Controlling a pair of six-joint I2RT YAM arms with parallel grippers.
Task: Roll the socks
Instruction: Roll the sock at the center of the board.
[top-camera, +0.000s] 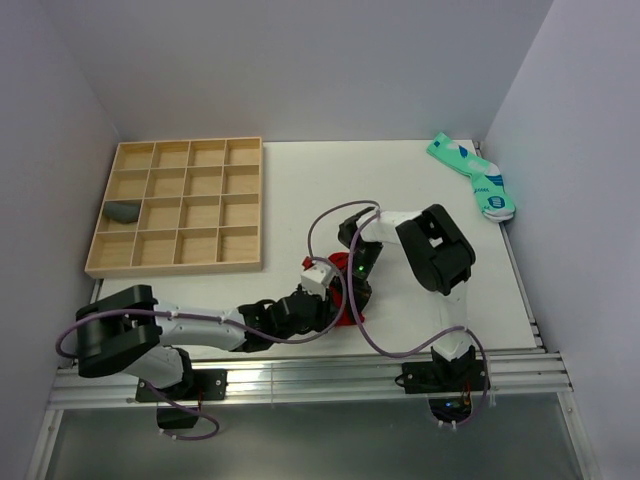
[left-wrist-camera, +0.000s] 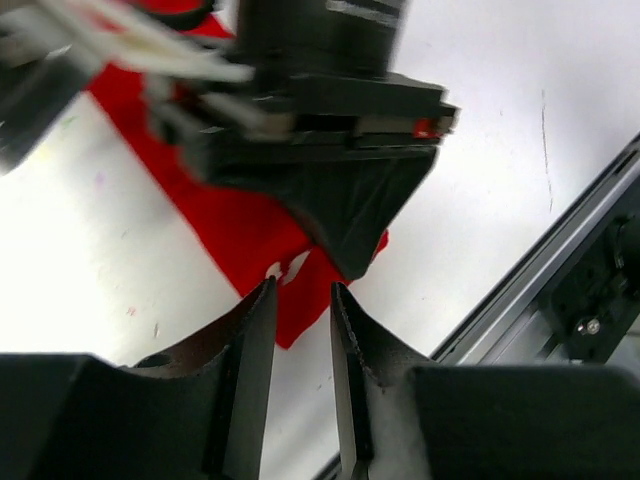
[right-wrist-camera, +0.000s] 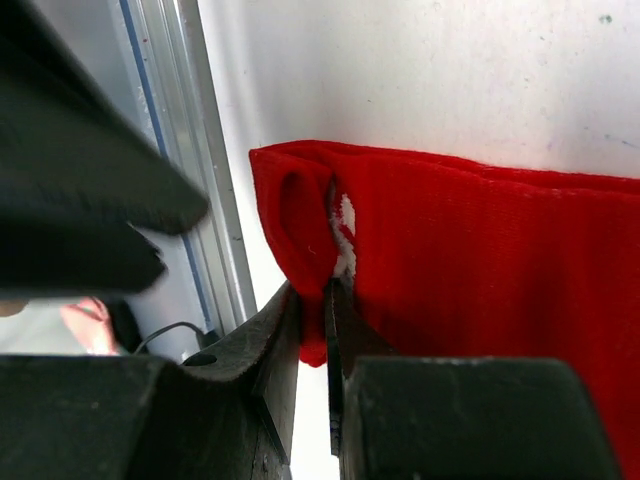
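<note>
The red sock (top-camera: 350, 300) lies flat on the white table near the front edge, mostly hidden under both grippers in the top view. In the right wrist view the red sock (right-wrist-camera: 480, 260) shows its end with white markings, and my right gripper (right-wrist-camera: 312, 300) is shut on a fold of that end. In the left wrist view the red sock (left-wrist-camera: 230, 230) lies just beyond my left gripper (left-wrist-camera: 300, 290), which is open and empty with its tips at the sock's corner. The dark grey sock (top-camera: 122, 211) sits rolled in a left compartment of the wooden tray (top-camera: 180, 265).
A pair of mint-green socks with blue-and-white pattern (top-camera: 472, 175) lies at the far right corner by the wall. The metal rail (top-camera: 300, 375) runs along the table's front edge, close to both grippers.
</note>
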